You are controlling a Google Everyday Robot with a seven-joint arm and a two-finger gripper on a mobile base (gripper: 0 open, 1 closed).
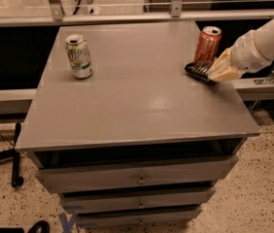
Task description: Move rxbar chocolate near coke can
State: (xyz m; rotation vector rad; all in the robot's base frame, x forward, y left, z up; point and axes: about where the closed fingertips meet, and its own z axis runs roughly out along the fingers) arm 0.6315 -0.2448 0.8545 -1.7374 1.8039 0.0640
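Coke can (pixel 208 45) stands upright at the far right of the table (pixel 142 96), reddish-orange with a silver top. Just beside its base, on the near side, there's the chocolate bar (pixel 196 72), a dark wrapper lying low and slanted. The gripper (pixel 214 71) is at the bar's right end, reaching in from the right.
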